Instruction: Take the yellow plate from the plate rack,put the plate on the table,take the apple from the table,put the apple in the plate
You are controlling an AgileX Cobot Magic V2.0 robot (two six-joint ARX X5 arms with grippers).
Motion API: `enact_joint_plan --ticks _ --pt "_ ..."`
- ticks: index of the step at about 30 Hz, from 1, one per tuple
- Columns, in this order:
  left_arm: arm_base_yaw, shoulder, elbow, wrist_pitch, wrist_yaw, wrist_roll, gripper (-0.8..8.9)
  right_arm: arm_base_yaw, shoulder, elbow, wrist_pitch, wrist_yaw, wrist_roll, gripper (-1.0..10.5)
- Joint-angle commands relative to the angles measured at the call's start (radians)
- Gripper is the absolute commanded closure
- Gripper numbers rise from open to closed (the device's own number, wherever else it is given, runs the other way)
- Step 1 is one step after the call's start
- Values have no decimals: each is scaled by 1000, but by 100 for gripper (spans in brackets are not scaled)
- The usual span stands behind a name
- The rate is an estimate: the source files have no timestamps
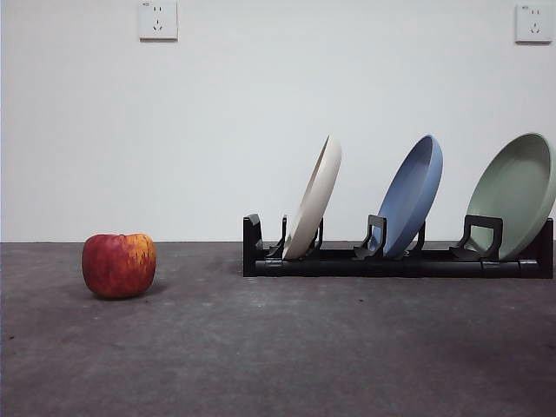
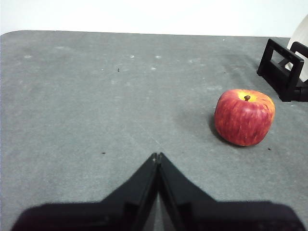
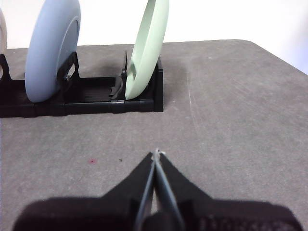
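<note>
Both arms wait low over the table (image 1: 278, 356), and neither shows in the front view. The left gripper (image 2: 157, 155) hovers above bare grey surface with its 2 black jaws pressed together to a single point, holding nothing. The apple (image 2: 244, 117) sits on the table ahead of it and off to one side, well apart from the jaw tips, stem dimple up and yellow patch around the stem. Just beyond the apple, the end of the plate rack (image 2: 284, 70) shows near the far edge of the table.

The right gripper (image 3: 157, 154) is posed the same way: jaws closed tip to tip, empty, aimed across open table toward the other end of the rack. There the blue plate (image 3: 50, 48) and the pale green plate (image 3: 147, 50) stand on edge in their slots, each leaning.

From the front, the rack runs along the back of the table with 3 plates in it. The yellow plate (image 1: 313, 198) stands in the slot nearest the apple's end, tilted, its lower rim caught between the prongs. The apple rests alone, clear of the rack's end.

2 white wall sockets (image 1: 157, 19) sit high on the wall behind; no lettering on them can be read, and no labels show on the plates or rack.
</note>
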Motion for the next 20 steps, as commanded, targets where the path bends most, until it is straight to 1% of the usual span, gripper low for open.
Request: enact_joint_plan --ticks 1,3,6,8,14,17,20 --pt "3 0 -10 8 10 -8 817 -1 -2 -10 6 -9 53 946" --pt "3 0 -8 8 24 -15 818 -1 -2 -9 15 -24 87 948" --pt "3 0 5 5 35 -34 820 -1 -1 8 5 -55 161 957" --pt "2 0 19 2 57 -50 820 0 2 31 -14 -59 187 958" --pt "2 29 95 -5 121 -103 820 0 52 134 -20 -76 208 958" --pt "2 64 157 -46 131 -128 820 0 103 197 -21 -124 227 958" --pt "2 111 235 -97 180 -128 820 0 167 270 -28 -170 238 958"
